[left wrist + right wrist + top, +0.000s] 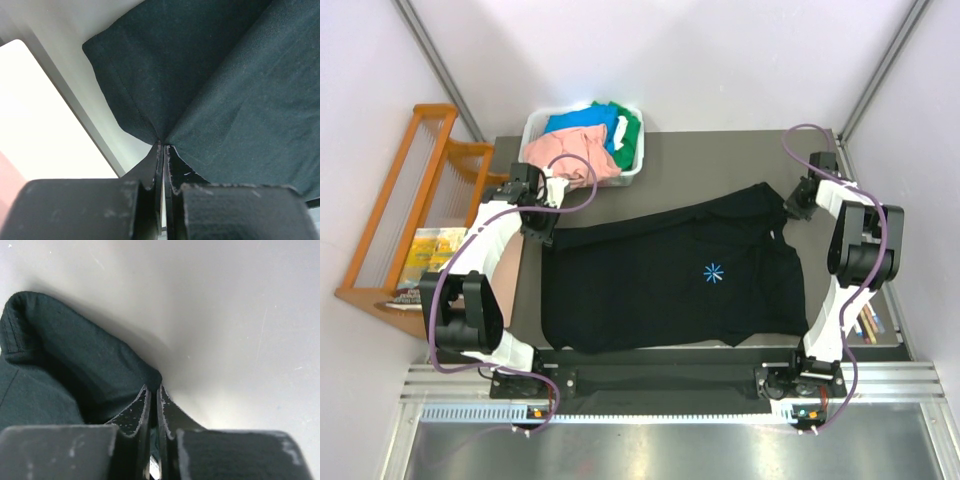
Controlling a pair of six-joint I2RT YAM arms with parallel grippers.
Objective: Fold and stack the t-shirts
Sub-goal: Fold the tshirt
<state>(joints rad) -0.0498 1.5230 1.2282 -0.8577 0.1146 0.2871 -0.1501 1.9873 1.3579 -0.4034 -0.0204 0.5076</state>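
So the left fingers [148,172] are pinched tight on the far-left corner of the black shirt [660,290], with the cloth fanning out straight from the tips. The right fingers [172,415] are closed too, with a fold of the far-right corner nipped between them. It might be sleeve or shoulder, can't tell. Each arm has its own end of the far edge. From there the shirt lies flat on the table [720,160], back toward the arm bases, long axis running left to right, starburst [713,272] up. My guess is the next move drags the far-right corner to the right. The other shirts [570,155] sit heaped in the bin [532,135] at far left, nearest the left arm.
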